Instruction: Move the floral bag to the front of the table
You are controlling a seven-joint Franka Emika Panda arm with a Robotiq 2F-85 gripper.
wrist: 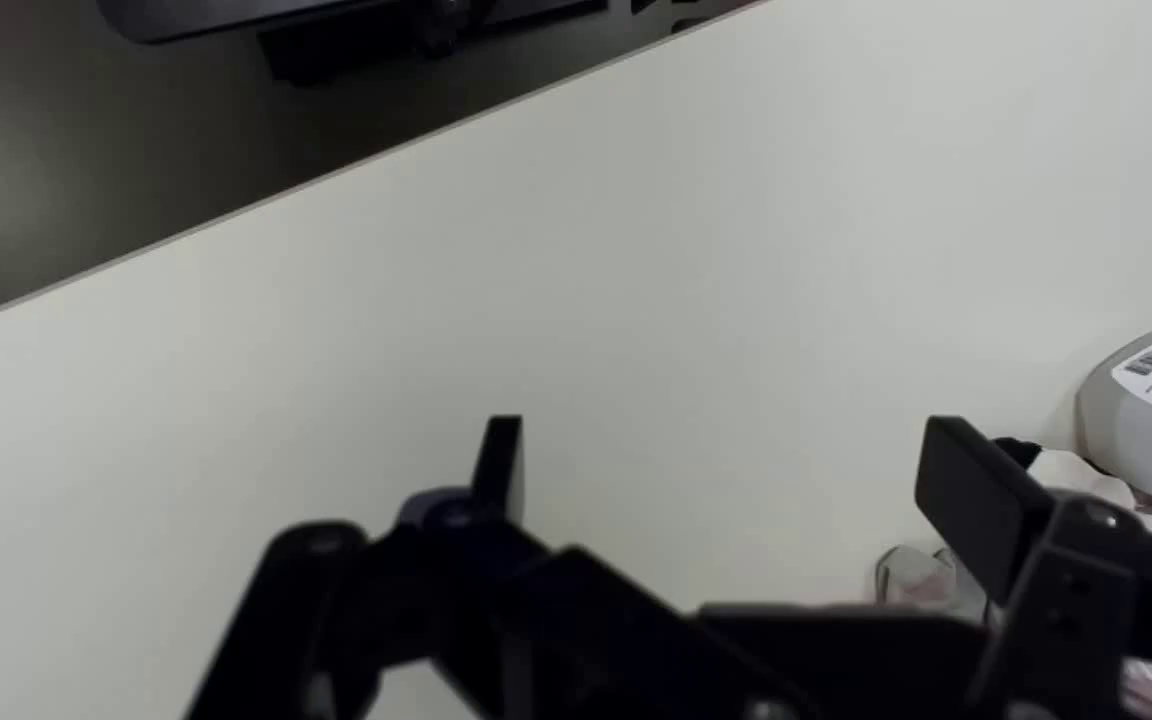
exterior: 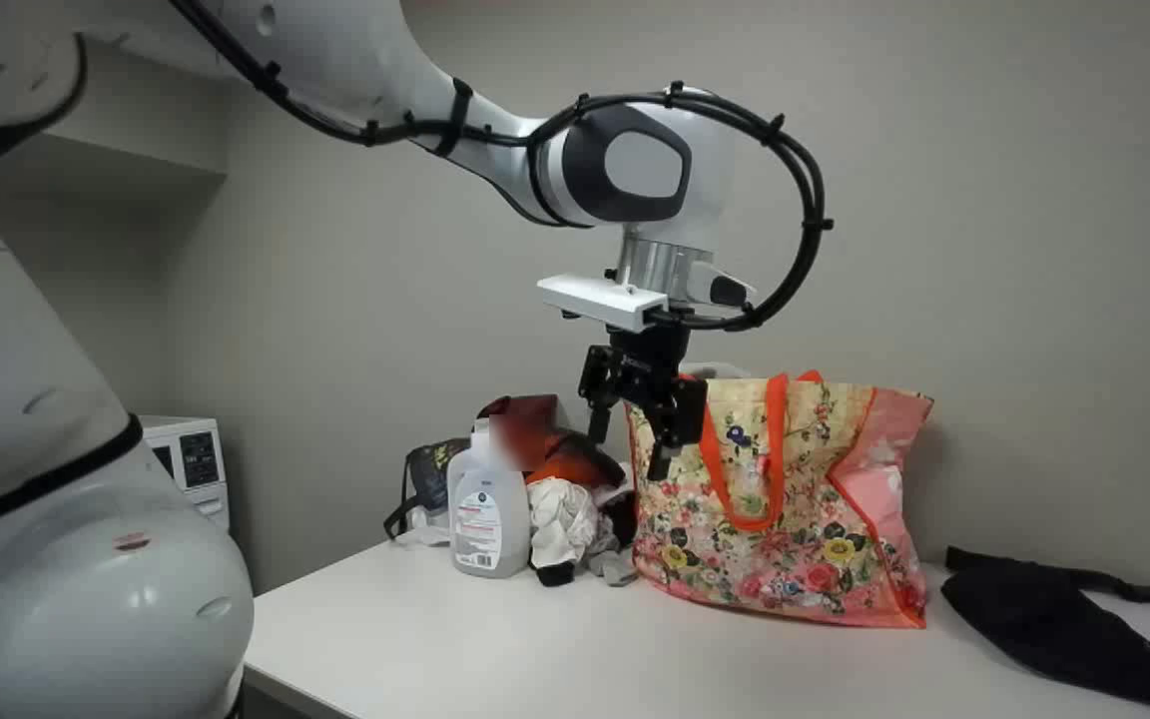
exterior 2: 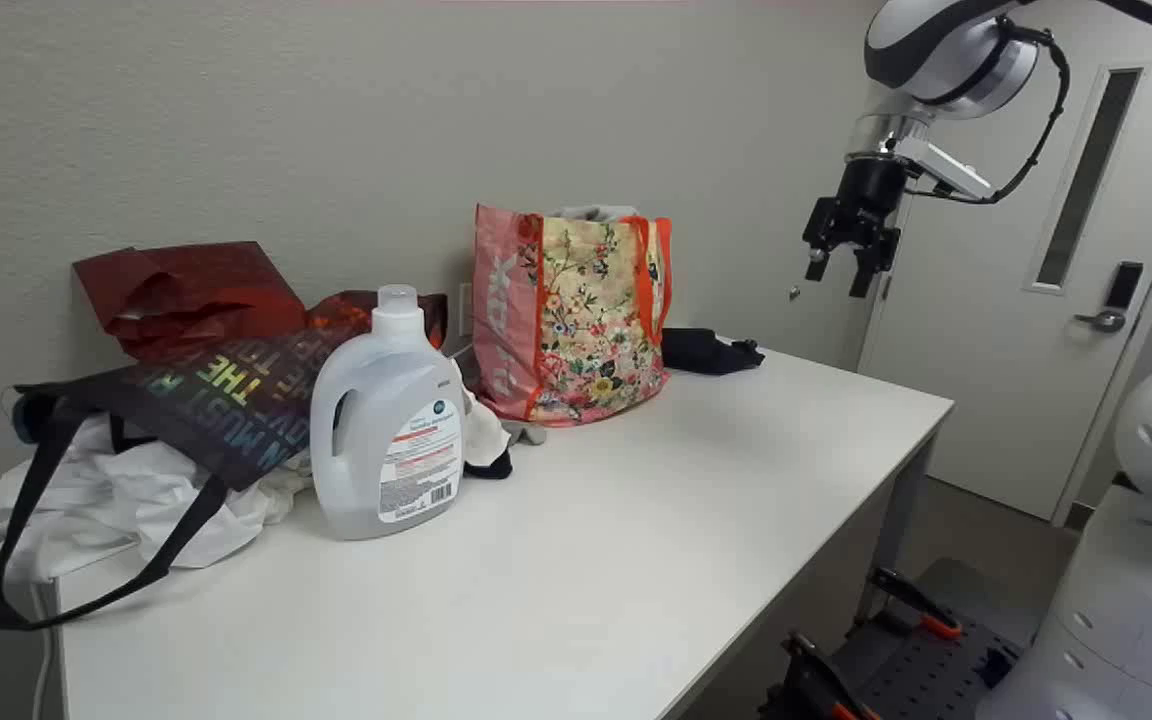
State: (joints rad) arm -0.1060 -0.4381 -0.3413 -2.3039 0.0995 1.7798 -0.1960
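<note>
A large cream fabric tote (exterior: pixel 805 539), printed with pink, red and green flowers, its straps (exterior: pixel 776 439) orange-red, stands upright near the grey wall (exterior 2: pixel 316 120), between a translucent plastic bottle (exterior 2: pixel 386 430) and a rumpled black cloth (exterior: pixel 1064 624). A pale door (exterior 2: pixel 996 400) stands beyond the smooth white table (exterior 2: pixel 576 590), which stretches from tote to straight edge (exterior 2: pixel 808 560). The black gripper (exterior 2: pixel 839 275) hangs apart from the tote, fingers (wrist: pixel 976 510) spread wide, holding nothing.
</note>
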